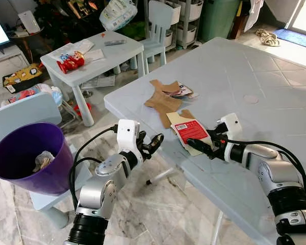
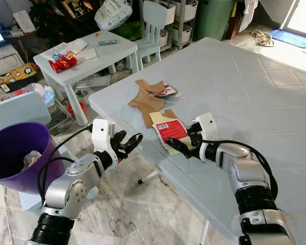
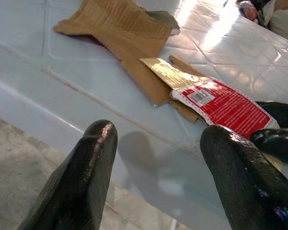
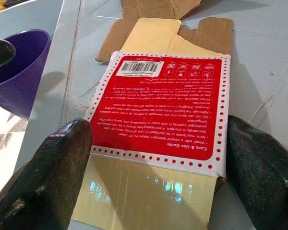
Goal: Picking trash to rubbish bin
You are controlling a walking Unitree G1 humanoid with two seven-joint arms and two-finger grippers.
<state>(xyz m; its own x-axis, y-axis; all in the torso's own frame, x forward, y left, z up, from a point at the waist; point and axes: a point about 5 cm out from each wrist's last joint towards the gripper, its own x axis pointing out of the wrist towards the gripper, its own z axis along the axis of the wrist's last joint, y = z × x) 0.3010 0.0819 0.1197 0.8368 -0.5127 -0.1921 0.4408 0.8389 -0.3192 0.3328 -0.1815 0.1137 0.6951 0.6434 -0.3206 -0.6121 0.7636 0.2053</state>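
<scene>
Red-labelled card packet (image 1: 189, 133) lies flat near the desk (image 1: 255, 71) edge, right hand (image 1: 202, 148) open astride it. Left hand (image 1: 152, 143) open off the edge; purple bin (image 1: 25, 158) to its left. Left wrist: brown cardboard (image 3: 120, 28), apparently torn. Right wrist: fingers (image 4: 43, 182) flank the packet.

**Things Around the Room**

A small worktop (image 1: 123, 51) stands near a little blue chair (image 1: 157, 23). A red snack bag (image 1: 70, 62) and a grey remote (image 1: 115, 42) lie on it. A green bin (image 1: 218, 18) stands farther back.
</scene>
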